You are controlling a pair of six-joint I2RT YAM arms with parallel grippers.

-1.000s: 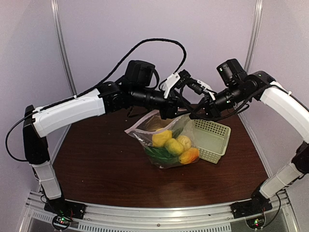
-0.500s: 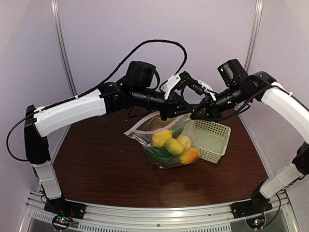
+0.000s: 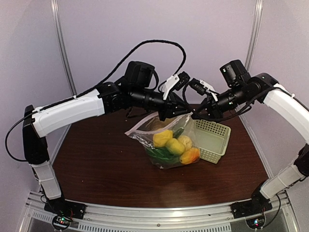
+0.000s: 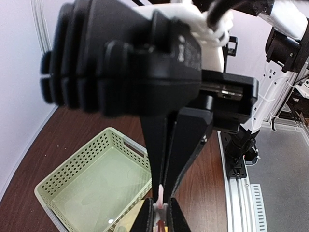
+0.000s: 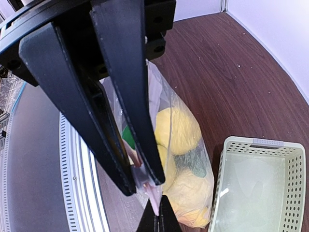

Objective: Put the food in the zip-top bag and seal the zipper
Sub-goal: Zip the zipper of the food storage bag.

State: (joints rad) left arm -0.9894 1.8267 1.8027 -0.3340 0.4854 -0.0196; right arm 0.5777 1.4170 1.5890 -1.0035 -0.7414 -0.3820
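Both arms stretch over the table (image 3: 96,164) and meet above the bag (image 3: 145,129) (food (image 3: 175,145) inside, basket (image 3: 215,140) just beside). The left pincer (image 4: 161,205) is clamped on the pink zipper (image 4: 160,193). The right pincer (image 5: 145,186) is pinched together on the bag's top edge.

White-shelled arms (image 3: 72,111), black joints (image 3: 113,96) — looping black cable (image 3: 164,41); black tapered fingers (image 5: 130,96)

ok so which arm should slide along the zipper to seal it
Left, probably. The left gripper is pinched on the zipper partway along the mouth, and the rest runs back toward its own side. The right gripper clamps the end of the zip-top bag by the green basket, a good anchor.
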